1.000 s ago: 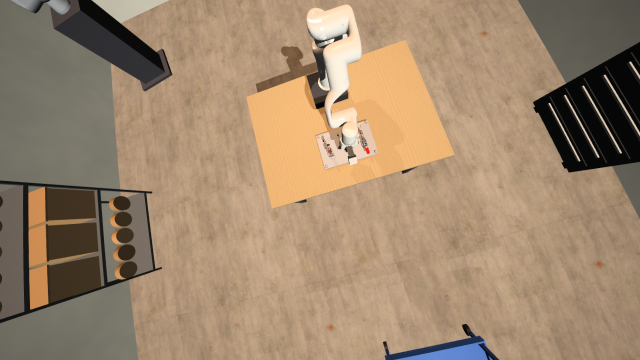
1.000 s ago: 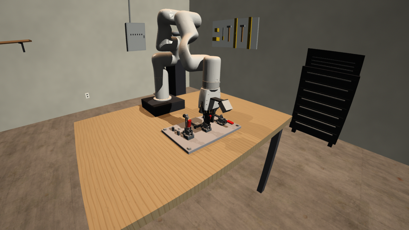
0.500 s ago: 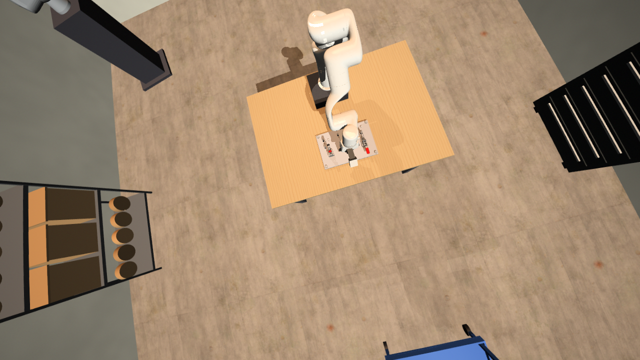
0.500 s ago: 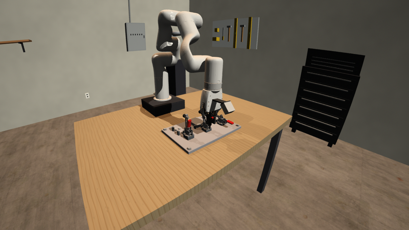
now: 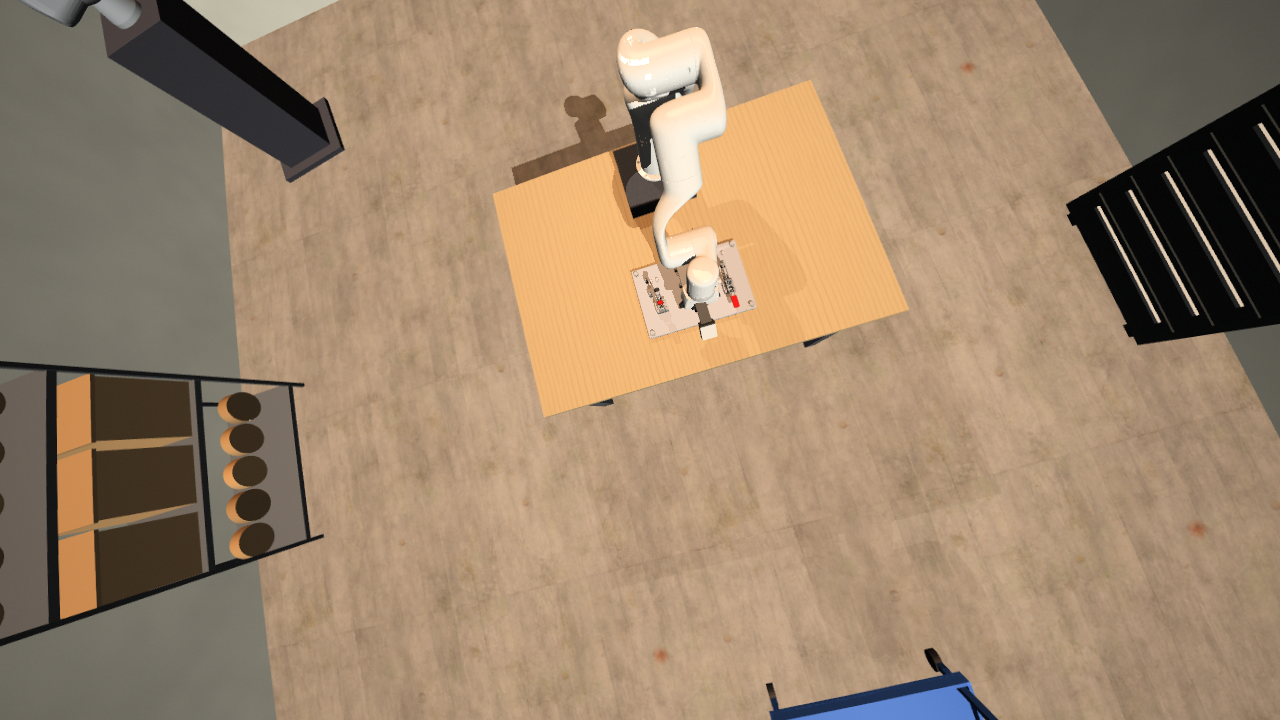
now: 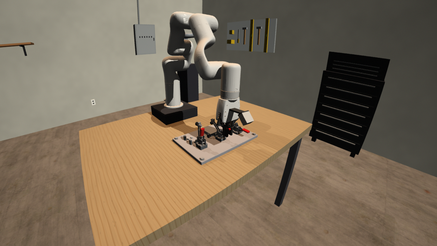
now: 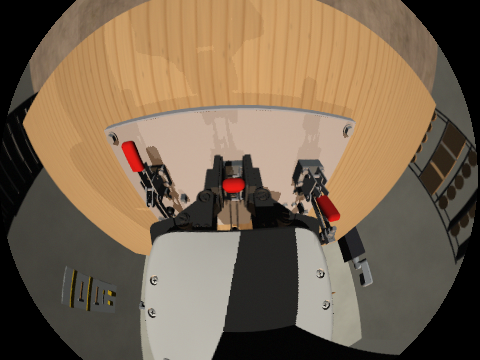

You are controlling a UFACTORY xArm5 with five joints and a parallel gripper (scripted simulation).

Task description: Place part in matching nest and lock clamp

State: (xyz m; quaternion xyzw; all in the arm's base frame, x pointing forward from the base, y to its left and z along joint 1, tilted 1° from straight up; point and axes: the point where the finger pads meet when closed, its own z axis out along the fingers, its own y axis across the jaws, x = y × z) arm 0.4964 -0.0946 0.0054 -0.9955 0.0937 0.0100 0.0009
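Observation:
The grey fixture plate point(image 6: 213, 143) lies on the wooden table and carries three toggle clamps with red handles. My gripper point(image 6: 227, 128) is low over the middle clamp and shut on its red handle point(image 7: 232, 186), which shows between my fingers in the wrist view. A dark flat part point(image 6: 210, 131) lies on the plate in the middle nest, behind that clamp; its seating is too small to tell. The left clamp's handle point(image 6: 201, 131) stands upright. The right clamp's handle point(image 6: 245, 131) lies flat. From above, my wrist covers the middle of the plate point(image 5: 690, 310).
The arm's black base point(image 6: 174, 112) stands at the back of the table. A black drawer cabinet point(image 6: 349, 100) stands to the right of the table. A shelf rack point(image 5: 134, 483) stands on the floor to the left.

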